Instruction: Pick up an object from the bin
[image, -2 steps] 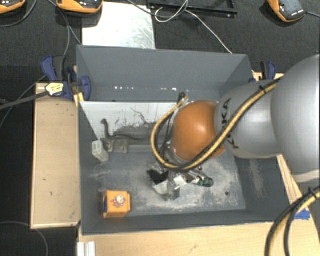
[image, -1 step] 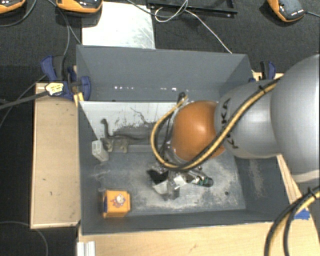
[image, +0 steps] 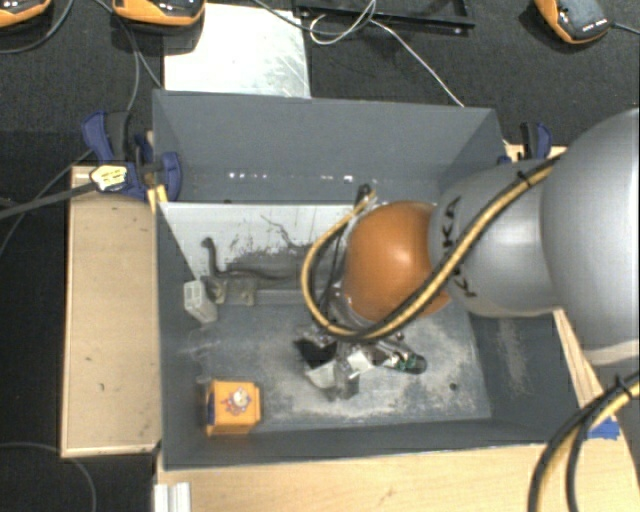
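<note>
My gripper (image: 335, 368) is low over the bin floor, just right of the middle and near the front, mostly covered from above by the arm's wrist. A small green and dark thing (image: 407, 362) lies right beside it on its right side. An orange block with a pale round mark on top (image: 233, 407) sits in the front left corner, well to the gripper's left. I see nothing held.
A small pale grey piece (image: 198, 301) lies by the left wall. Beside it, a dark grey hooked part (image: 226, 282) rests against the back wall. The arm comes in from the right and hides the bin's right middle.
</note>
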